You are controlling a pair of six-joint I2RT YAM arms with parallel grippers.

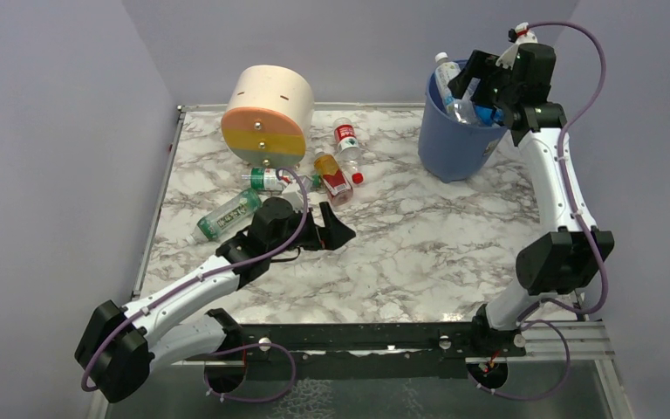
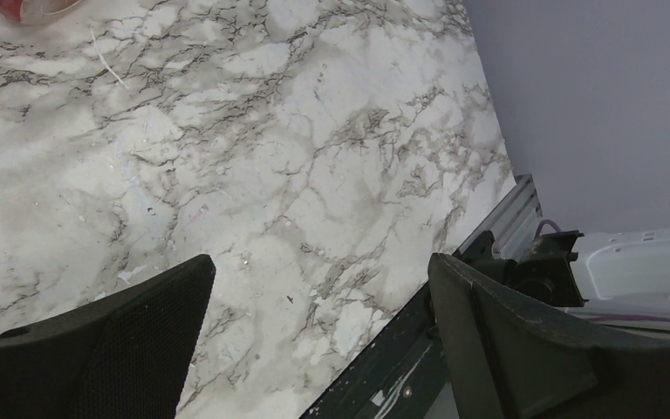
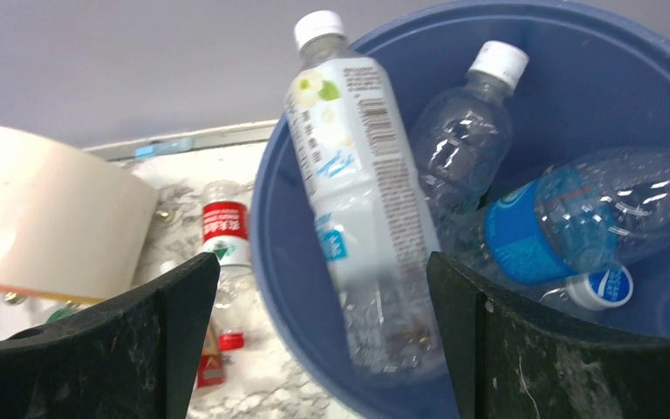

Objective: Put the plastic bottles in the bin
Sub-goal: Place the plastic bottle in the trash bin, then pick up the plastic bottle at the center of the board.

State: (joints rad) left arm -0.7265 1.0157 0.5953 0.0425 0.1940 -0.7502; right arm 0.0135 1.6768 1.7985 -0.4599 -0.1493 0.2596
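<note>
Top external view puts the tall round blue plastic bin (image 1: pixel 454 144) at the upper right of the marble surface (image 1: pixel 419 253), with the right pincer (image 1: pixel 480 87) hanging over its mouth. In the right wrist view that pincer (image 3: pixel 318 288) is spread wide and pinches nothing. Beyond it, inside the bin (image 3: pixel 266 236), lie a white-labelled clear bottle (image 3: pixel 358 192) leaning on the rim, a bare clear bottle with a white cap (image 3: pixel 467 131) and a blue-labelled bottle (image 3: pixel 576 218). So the job looks partly done. At least four bottles remain on the surface, left of centre: two green-labelled ones (image 1: pixel 227 214) (image 1: pixel 270 179), a red-labelled one (image 1: pixel 346 144) and an orange-tinted one (image 1: pixel 333 175), near the cream, orange and yellow cylinder (image 1: pixel 266 113). The left pincer (image 1: pixel 327 231) is spread and empty over bare marble (image 2: pixel 314 157). Its arm covers part of that cluster, so another bottle may hide there. The bin's bottom is cut off too, so the count inside is unsure.
</note>
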